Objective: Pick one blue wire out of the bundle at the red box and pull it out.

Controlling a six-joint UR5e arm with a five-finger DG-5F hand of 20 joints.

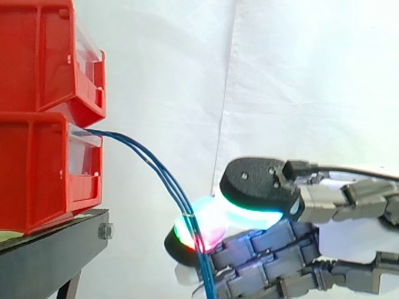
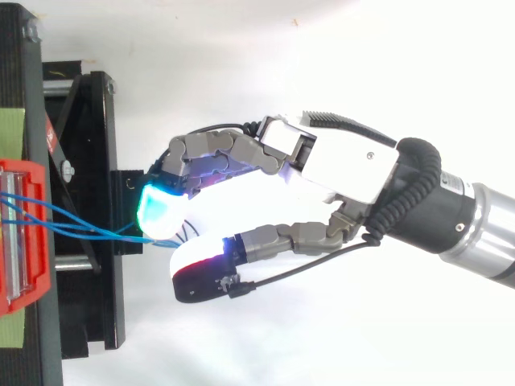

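Several thin blue wires point(image 1: 149, 157) leave the lower red bin point(image 1: 37, 174) and arc down to the right, bound by a small yellow tie point(image 1: 187, 215). From above, the blue wires point(image 2: 80, 227) fan out of the red bin point(image 2: 20, 241) and converge at my hand point(image 2: 338, 165). The hand comes in from the right with its fingers curled. A cyan-glowing fingertip point(image 2: 155, 211) and the red-and-white glowing thumb pad point(image 2: 193, 265) close on the bundle. In the side view the wires cross the glowing fingertips point(image 1: 202, 227) and run on down past the hand point(image 1: 268, 249).
Two red bins, the upper red bin point(image 1: 43, 56) on the lower, stand on a black stand point(image 1: 56, 246) at the left. The black stand point(image 2: 88, 241) lies just left of the fingertips. A white curtain point(image 1: 299, 81) hangs behind.
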